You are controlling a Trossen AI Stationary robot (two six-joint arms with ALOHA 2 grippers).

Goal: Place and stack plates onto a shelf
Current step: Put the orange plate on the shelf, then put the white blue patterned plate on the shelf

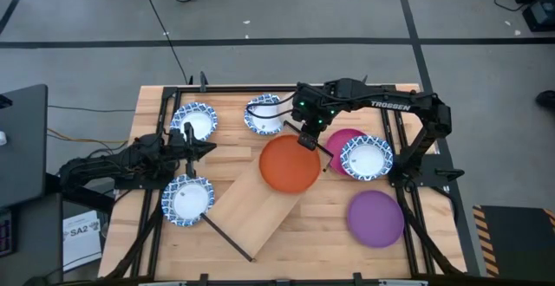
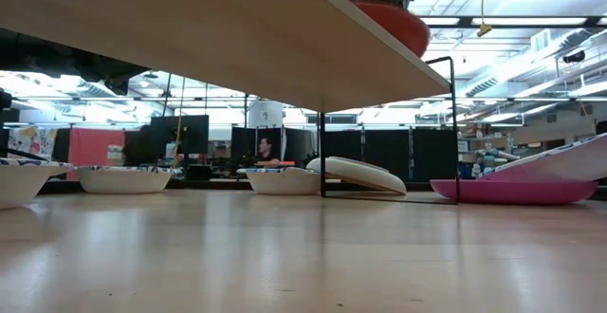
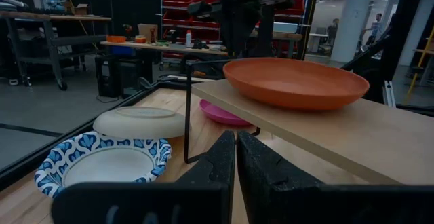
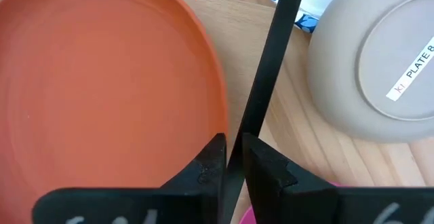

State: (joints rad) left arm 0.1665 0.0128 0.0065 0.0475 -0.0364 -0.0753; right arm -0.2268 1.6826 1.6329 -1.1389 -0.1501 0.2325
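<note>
Shelf: the long light-wood board on thin black rod supports (image 1: 260, 201) lies slantwise across the middle of the wooden tabletop (image 1: 321, 212).
Orange plate: the large plain orange round plate (image 1: 289, 164) sits on the shelf's far end, right way up.
Right gripper: the right gripper (image 4: 232, 157) hangs over the orange plate's far rim, just beside a black support rod (image 4: 264, 95); its fingers stand a narrow slit apart, holding nothing.
Left gripper: the left gripper (image 3: 235, 157) waits at the left of the table, fingers pressed together and empty, looking towards the shelf.
Beige plate: the plain beige plate (image 4: 380, 68) lies upside down beyond the shelf's far end.
Magenta plate: the magenta plate (image 1: 340, 140) lies right of the shelf with a blue-rimmed white plate (image 1: 366, 159) on it.
Purple plate: the purple plate (image 1: 375, 217) lies alone, near the right front corner.
Other blue-rimmed plates: (image 1: 194, 120), (image 1: 187, 200), (image 1: 260, 117) on the tabletop.
</note>
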